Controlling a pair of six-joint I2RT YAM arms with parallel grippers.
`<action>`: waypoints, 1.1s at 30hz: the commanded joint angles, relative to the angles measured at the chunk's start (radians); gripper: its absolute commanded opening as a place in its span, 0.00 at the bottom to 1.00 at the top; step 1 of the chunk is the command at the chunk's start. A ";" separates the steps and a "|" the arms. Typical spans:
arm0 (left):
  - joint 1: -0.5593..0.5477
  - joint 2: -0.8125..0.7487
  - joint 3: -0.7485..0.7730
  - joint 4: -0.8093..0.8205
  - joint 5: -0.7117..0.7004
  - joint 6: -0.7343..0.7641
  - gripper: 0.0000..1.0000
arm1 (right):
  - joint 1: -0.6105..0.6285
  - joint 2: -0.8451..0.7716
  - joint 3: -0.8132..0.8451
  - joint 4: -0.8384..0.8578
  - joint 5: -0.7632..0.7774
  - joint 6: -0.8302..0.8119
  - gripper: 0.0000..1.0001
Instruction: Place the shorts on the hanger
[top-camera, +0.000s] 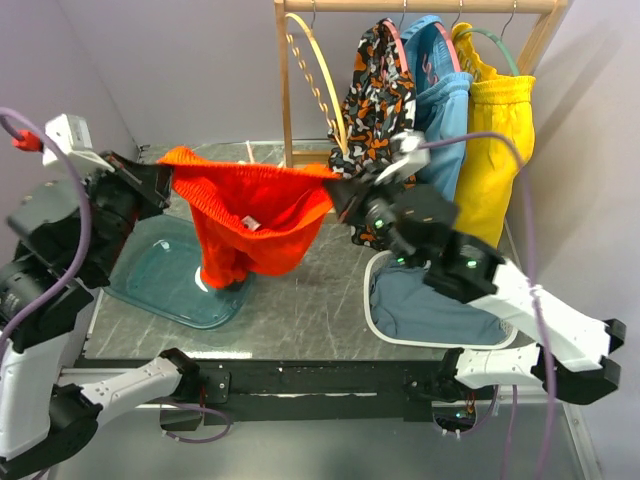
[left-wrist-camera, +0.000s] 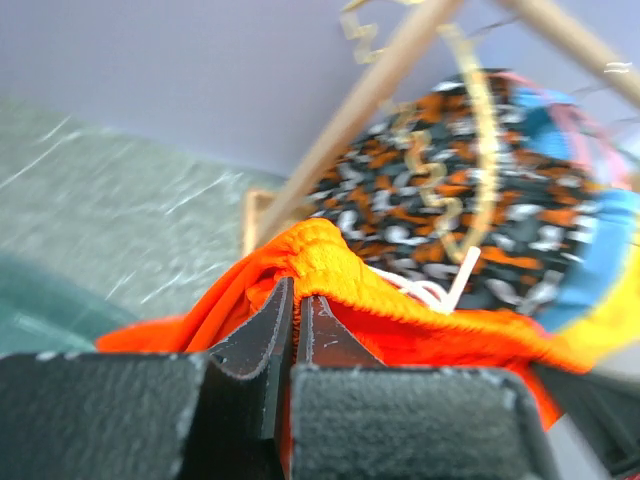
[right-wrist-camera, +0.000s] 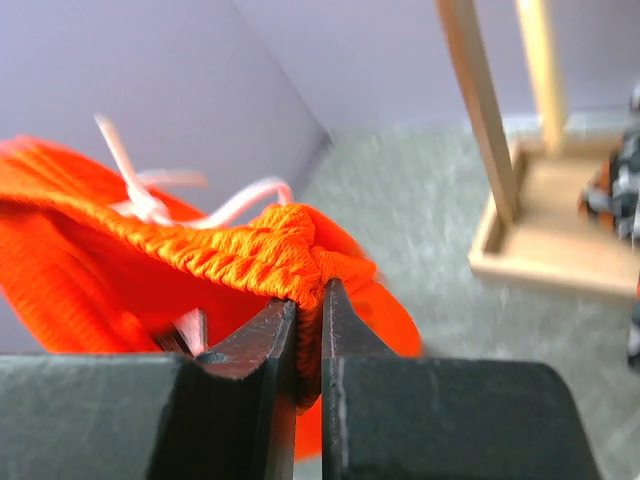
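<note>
The shorts (top-camera: 250, 215) hang stretched between two robot arms above the table (top-camera: 300, 310). The gathered waistband is drawn into a line running left to right across the top view, and the legs droop toward a teal tray (top-camera: 150, 285); whether the hem touches it cannot be told.

The left gripper (top-camera: 168, 186) is clenched on one end of the waistband and the right gripper (top-camera: 338, 190) on the other. Each wrist view shows its jaws pinched tight on bunched orange fabric.

The hanger (top-camera: 322, 100), a tan hoop seen almost edge-on, dangles from the wooden rack (top-camera: 420, 5) up and behind the right end of the waistband. It is near the right gripper and well apart from the left, so the right arm looks better placed to lead the garment to it.

The left arm rears up from its base with the wrist turned inward. The right arm reaches forward and leftward, its forearm slanting over a white-rimmed tray (top-camera: 372, 315). A lift up and back toward the hoop appears to be the step ahead.
</note>
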 joint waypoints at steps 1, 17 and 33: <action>-0.001 0.086 0.118 0.085 0.140 0.114 0.01 | -0.002 -0.020 0.157 -0.094 0.109 -0.091 0.00; -0.001 0.083 -0.197 0.126 0.231 0.026 0.01 | -0.011 -0.102 -0.041 -0.179 0.125 -0.031 0.00; -0.001 0.158 -0.649 0.223 0.294 -0.083 0.01 | -0.036 -0.066 -0.162 -0.180 -0.012 -0.016 0.73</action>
